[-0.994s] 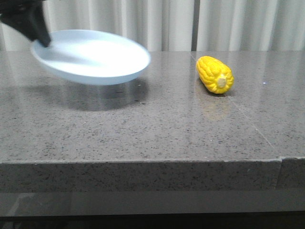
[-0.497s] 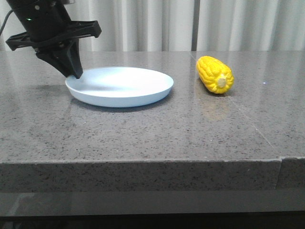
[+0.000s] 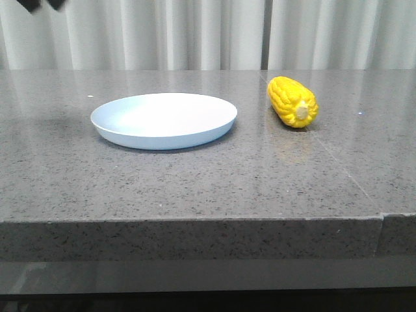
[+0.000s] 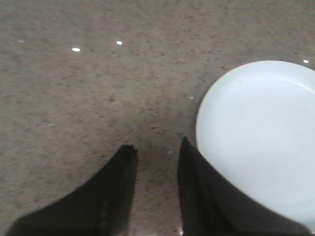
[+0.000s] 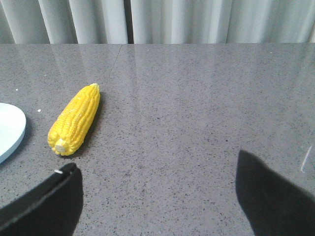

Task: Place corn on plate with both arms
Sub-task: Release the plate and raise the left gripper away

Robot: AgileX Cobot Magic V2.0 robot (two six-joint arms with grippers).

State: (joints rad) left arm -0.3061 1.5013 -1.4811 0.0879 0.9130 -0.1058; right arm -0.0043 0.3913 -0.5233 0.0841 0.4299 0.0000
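The bright yellow kernelled corn cob (image 5: 75, 120) is seen left of centre, ahead of the right gripper (image 5: 157, 196), whose fingers are spread wide apart; its long axis runs away. The left gripper (image 4: 156, 152), parted and empty, is beside the pale round plate (image 3: 164, 119) on speckled grey stone (image 3: 208, 182).

plate (image 4: 256, 142) cut by frame edge, left gripper (image 3: 40, 4) mostly out of frame

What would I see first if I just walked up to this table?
The bright yellow corn jumps out first, lying on the grey stone table towards the right. Next comes the pale blue plate, flat on the table left of the corn, with nothing on it and a gap between them.
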